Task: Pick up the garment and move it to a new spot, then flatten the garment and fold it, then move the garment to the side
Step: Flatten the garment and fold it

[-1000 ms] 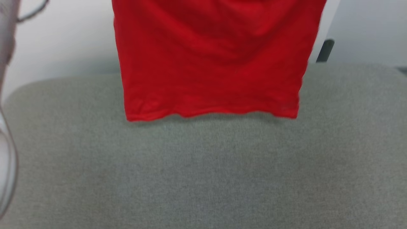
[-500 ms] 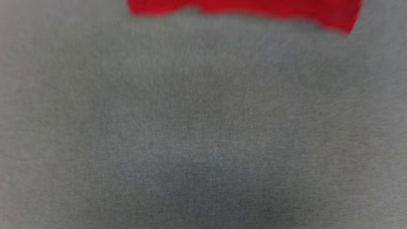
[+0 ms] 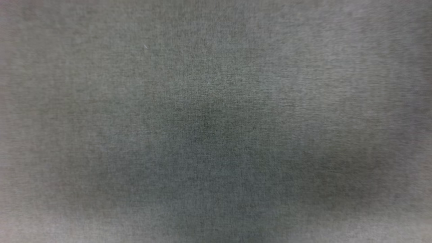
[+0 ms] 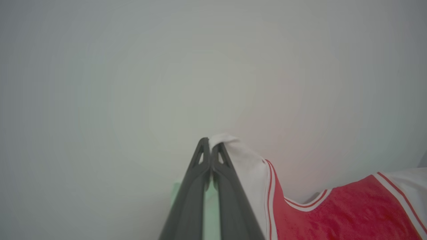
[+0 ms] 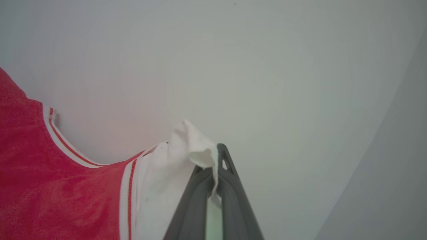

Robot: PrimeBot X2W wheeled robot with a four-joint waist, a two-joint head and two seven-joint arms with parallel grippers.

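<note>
The garment (image 4: 333,213) is a red jersey with white sleeves and red-and-white striped trim, stretched in the air before a pale wall. In the left wrist view my left gripper (image 4: 210,146) is shut on a white sleeve corner, and the red body hangs off to the right. In the right wrist view my right gripper (image 5: 215,156) is shut on the other white sleeve of the garment (image 5: 60,186), whose cloth bunches over the fingertips; the red body spreads to the left. The head view looks down on grey fabric (image 3: 216,121).
The grey woven surface (image 3: 101,84) spans the head view, blurred, with a darker shadow near its middle and bottom. A plain pale wall (image 4: 166,66) stands behind both grippers, and a greyer wall panel (image 5: 393,166) shows at the right of the right wrist view.
The head camera has tilted down: the hanging red hem slid up and out of its picture, leaving only the grey surface.
</note>
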